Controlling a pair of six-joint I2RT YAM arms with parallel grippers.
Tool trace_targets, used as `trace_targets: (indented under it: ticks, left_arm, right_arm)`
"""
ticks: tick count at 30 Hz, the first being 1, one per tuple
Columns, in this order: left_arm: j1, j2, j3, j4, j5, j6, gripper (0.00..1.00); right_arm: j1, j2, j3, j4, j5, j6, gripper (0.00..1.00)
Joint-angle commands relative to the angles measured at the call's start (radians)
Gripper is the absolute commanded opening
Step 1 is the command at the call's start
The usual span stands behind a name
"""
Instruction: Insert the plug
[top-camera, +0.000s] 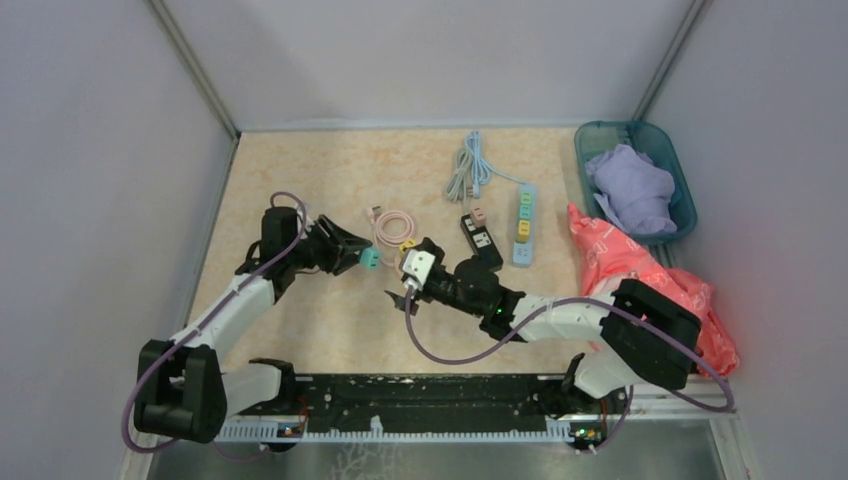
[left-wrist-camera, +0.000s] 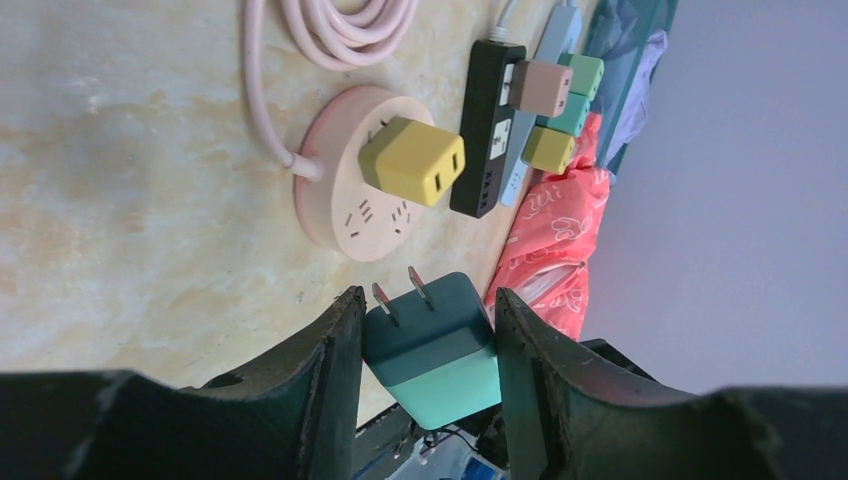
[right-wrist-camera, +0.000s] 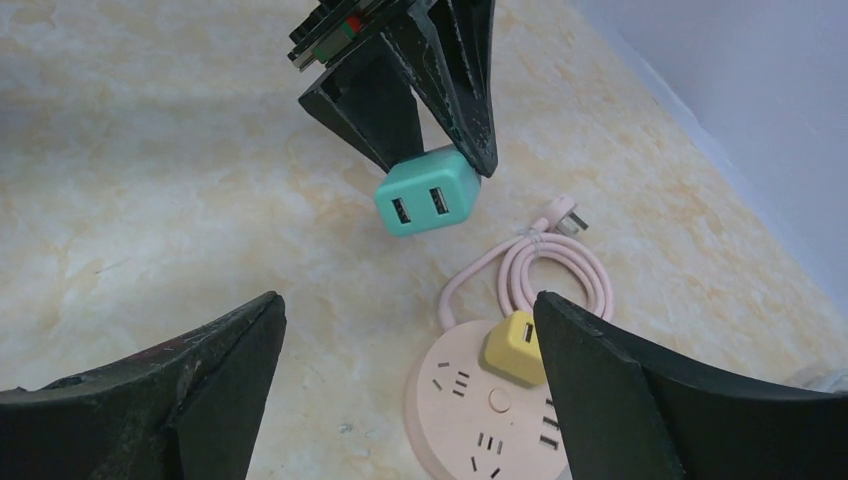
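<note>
Left of centre in the top view, the left gripper (left-wrist-camera: 428, 305) is clenching a two-tone teal, two-pronged plastic plug (left-wrist-camera: 432, 345) between both fingers, with its prongs pointing away from, and standing apart from, a round pink plastic socket hub (left-wrist-camera: 340, 215). In the middle, that hub is carrying a yellow cube adapter (left-wrist-camera: 412, 160), and the right gripper (right-wrist-camera: 408, 305) is hovering over it with jaws spread wide, grasping nothing. Further right, a black power strip (top-camera: 482, 240) and a pale blue power strip (top-camera: 524, 225) are lying side by side.

Teal plug (top-camera: 371, 259) in the left claw (top-camera: 364, 256), beside coiled pink cable (top-camera: 392, 227)
</note>
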Motion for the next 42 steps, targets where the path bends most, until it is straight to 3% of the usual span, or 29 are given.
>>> trace_targets:
  ticks: [1,8,22,42]
  left_arm:
    - [-0.037,-0.041,-0.001,0.036,-0.022,-0.052,0.37]
    - [-0.077,-0.038,0.024,0.036,-0.025,-0.053,0.37]
    - [-0.131,-0.016,0.058,0.036,-0.036,-0.054,0.38]
    - [-0.162,-0.01,0.055,0.051,-0.035,-0.076,0.39]
  right_arm:
    - [0.015,0.041,0.066,0.157,-0.038,-0.127,0.92]
    - [0.023,0.106,0.097,0.223,-0.018,-0.199,0.84]
    - [0.05,0.168,0.113,0.199,0.066,-0.383,0.73]
    - [0.081,0.252,0.125,0.271,0.143,-0.45,0.43]
